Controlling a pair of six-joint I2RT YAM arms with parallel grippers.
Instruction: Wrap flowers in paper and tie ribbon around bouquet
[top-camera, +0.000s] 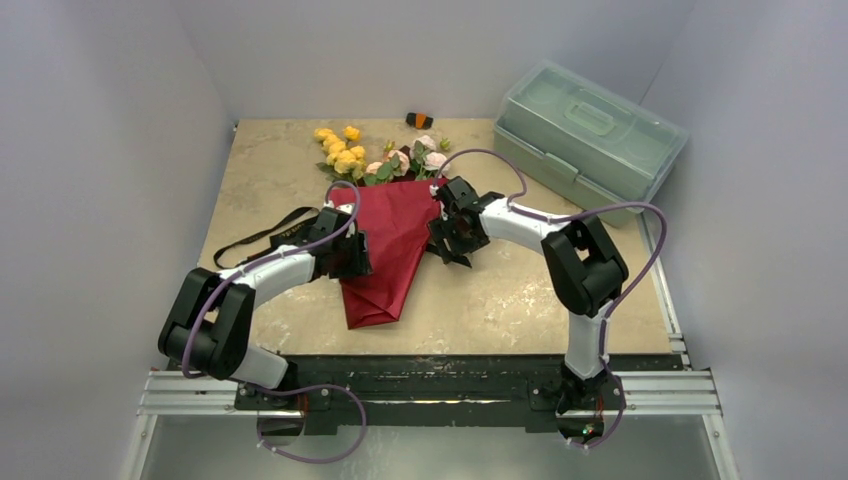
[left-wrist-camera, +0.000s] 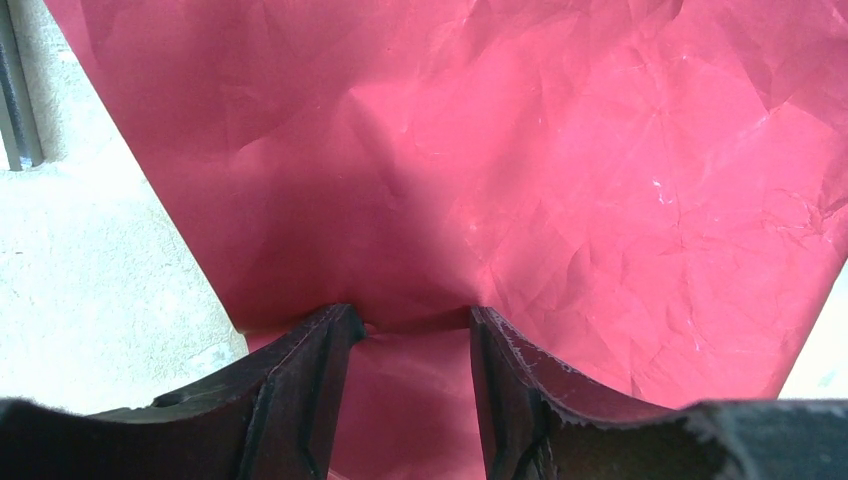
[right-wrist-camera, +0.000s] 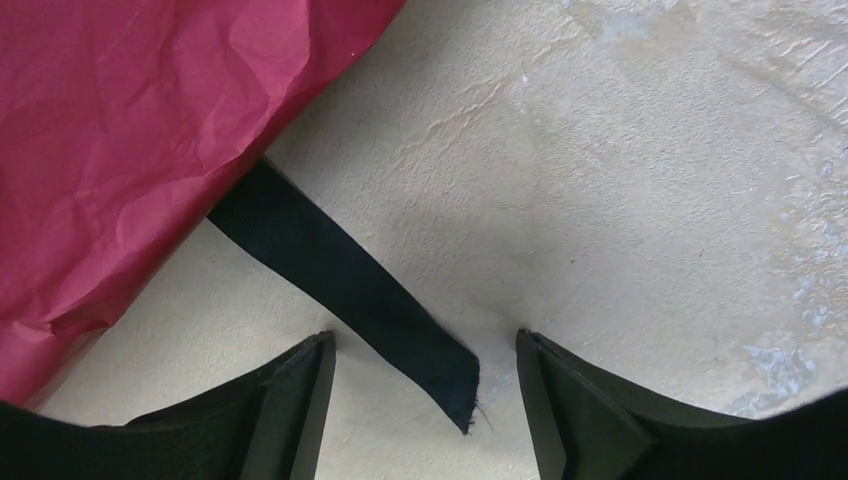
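Top external view: nearest the bases lies the narrow tail of the long cone of crinkled dark red wrapping paper (top-camera: 372, 305). Midway, left gripper (left-wrist-camera: 412, 318) sits on the cone's flank, fingers half apart with paper between them. Clamped or only resting: cannot tell. Right gripper (right-wrist-camera: 422, 340) stands apart, empty, over the loose end of the narrow flat black fabric ribbon (right-wrist-camera: 340, 270), which lies on the beige table top (right-wrist-camera: 650, 200) and runs under the paper. Farthest, yellow and pink artificial blooms (top-camera: 380, 158) poke out. Wrapping looks done and tying is in hand. Next move likely: close on that ribbon end and draw it over the cone.
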